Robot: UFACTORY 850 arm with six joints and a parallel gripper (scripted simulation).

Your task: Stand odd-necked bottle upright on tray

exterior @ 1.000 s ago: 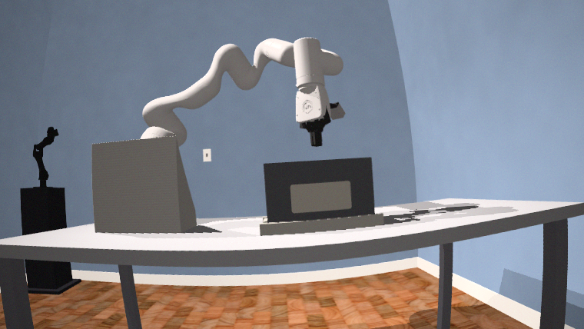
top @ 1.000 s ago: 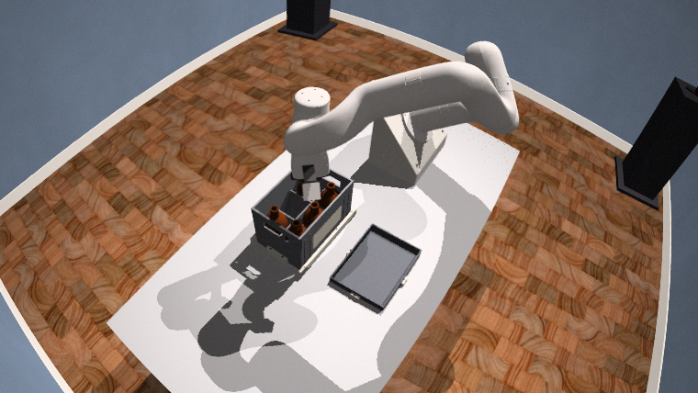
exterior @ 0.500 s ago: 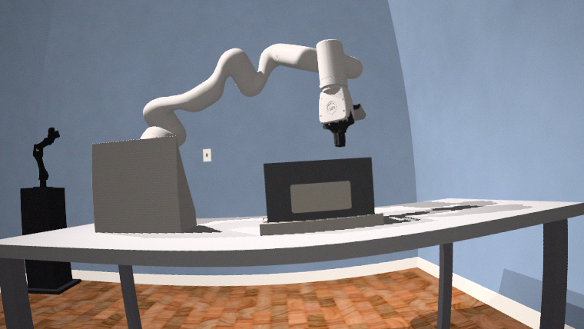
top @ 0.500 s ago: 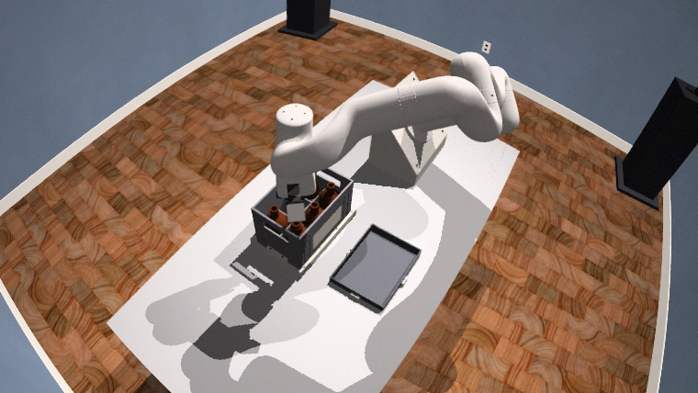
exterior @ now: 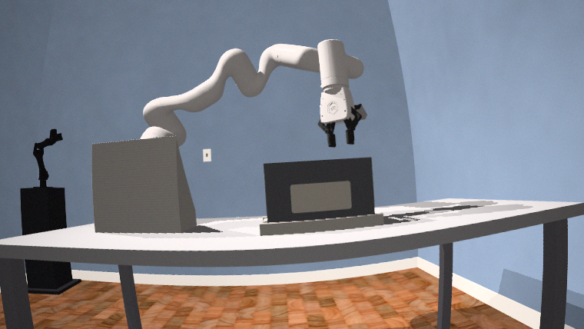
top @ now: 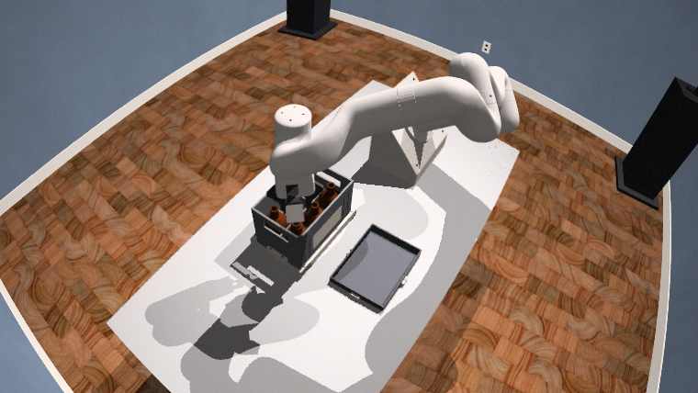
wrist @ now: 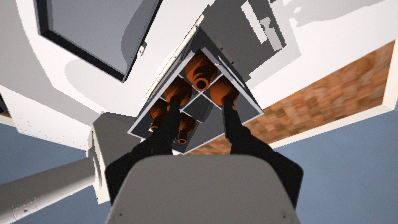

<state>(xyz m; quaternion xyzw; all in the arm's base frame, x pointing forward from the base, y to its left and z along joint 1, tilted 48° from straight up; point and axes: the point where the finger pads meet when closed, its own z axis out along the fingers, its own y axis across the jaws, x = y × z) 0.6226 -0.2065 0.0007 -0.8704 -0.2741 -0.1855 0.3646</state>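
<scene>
A long white bench (top: 293,358) (exterior: 204,245) (wrist: 74,57) stood on a wooden floor and carried the arm, crate and tray, with the dark grey crate (top: 280,243) (exterior: 318,171) (wrist: 245,95) as the landmark. A white robot arm (top: 390,105) (exterior: 290,54) (wrist: 45,187) rose from a grey wedge-shaped pedestal (top: 430,156) (exterior: 134,187) (wrist: 100,185), well apart from the crate, and reached out over it. The crate sat upright and level, with a pale panel on one long side. Near that side lay a shallow tray (top: 376,268) (exterior: 321,225) (wrist: 95,30), flat, dark-rimmed and apart from the crate, with no bottle on it. Above the crate hung the black pincer (top: 293,199) (exterior: 340,143) (wrist: 200,108), pointing down, its two fingers spread apart with nothing between them and their tips higher than the crate's rim. Inside the crate stood five brown bottles (top: 314,214) (wrist: 201,70), each in its own compartment; the sixth compartment, in the middle of the row away from the tray, held none. Which neck differed in thickness could not be told.

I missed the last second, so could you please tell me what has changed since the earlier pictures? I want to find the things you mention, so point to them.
The end effector (exterior: 340,141) (wrist: 200,108) moved away from the arm's base; its fingers now stand apart, gripping nothing. The crate (top: 279,246) (exterior: 277,191) and tray (top: 376,268) stayed put.
</scene>
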